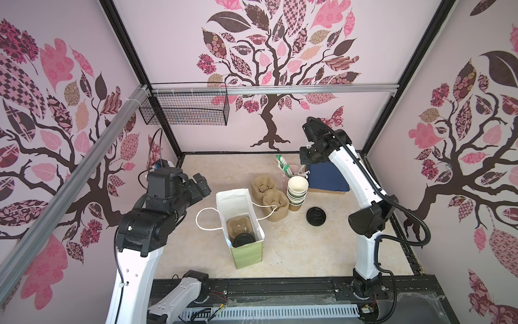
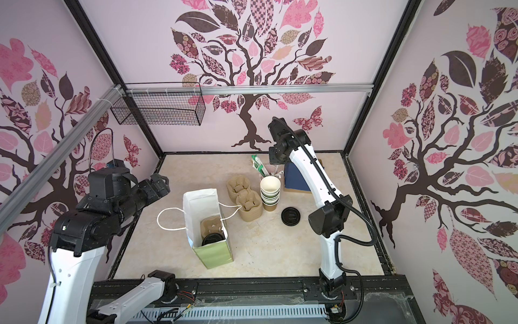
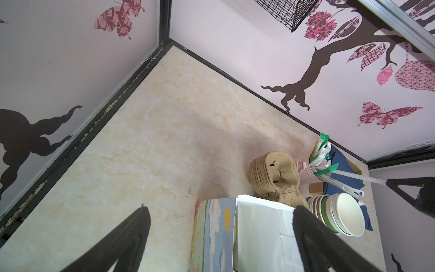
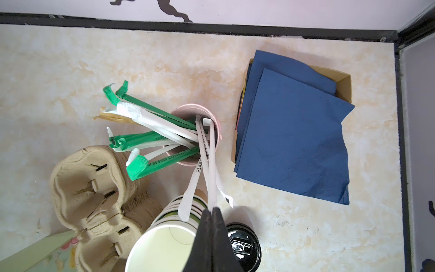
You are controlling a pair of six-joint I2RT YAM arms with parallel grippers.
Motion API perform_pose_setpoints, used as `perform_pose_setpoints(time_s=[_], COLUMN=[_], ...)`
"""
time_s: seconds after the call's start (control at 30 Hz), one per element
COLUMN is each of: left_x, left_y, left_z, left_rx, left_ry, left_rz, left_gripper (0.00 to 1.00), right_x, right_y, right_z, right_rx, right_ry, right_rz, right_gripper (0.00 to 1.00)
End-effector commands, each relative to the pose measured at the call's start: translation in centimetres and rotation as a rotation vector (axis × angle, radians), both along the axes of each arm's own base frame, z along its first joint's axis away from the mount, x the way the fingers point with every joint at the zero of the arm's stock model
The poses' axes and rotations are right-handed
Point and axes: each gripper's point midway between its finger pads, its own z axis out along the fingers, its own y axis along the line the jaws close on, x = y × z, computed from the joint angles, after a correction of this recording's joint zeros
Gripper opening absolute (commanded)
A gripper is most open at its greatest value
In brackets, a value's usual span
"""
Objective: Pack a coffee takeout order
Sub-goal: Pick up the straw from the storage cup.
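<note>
— Top views?
— High at the near edge, looking down over the whole table (image 1: pixel 308 252), nearly identical.
— Wrists?
— Close: left faces the back-left corner, right looks down on the napkins (image 4: pixel 294 141); both share the cup stack (image 3: pixel 341 216).

One bag (image 1: pixel 246 255) holds one carrier (image 1: pixel 238 224) and one lidded cup (image 1: pixel 243 239). Outside it are one carrier stack (image 1: pixel 270 196), one cup stack (image 1: pixel 297 190), one napkin pile (image 4: pixel 294 131), one loose lid (image 1: pixel 317 216) and one pink cup (image 4: pixel 183 113) of uncounted straws (image 4: pixel 153 122).
</note>
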Motion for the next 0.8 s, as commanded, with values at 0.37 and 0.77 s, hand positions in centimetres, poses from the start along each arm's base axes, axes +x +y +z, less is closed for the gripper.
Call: perform_pose_setpoints(time_s=[0.37, 0.77], left_x=[-1.0, 0.4], left_y=[0.6, -1.8], left_z=[1.9, 6.3], left_rx=[0.009, 0.087], left_ry=[-0.052, -0.219], left_rz=[0.008, -0.188], left_gripper=[0.98, 0.96], right_x=[-3.9, -8.3], right_y=[-2.2, -3.6], right_z=[9.0, 16.3], right_rx=[0.081, 0.197], right_ry=[-0.169, -0.331], right_rz=[-0.043, -0.026], right_gripper=[0.0, 0.0])
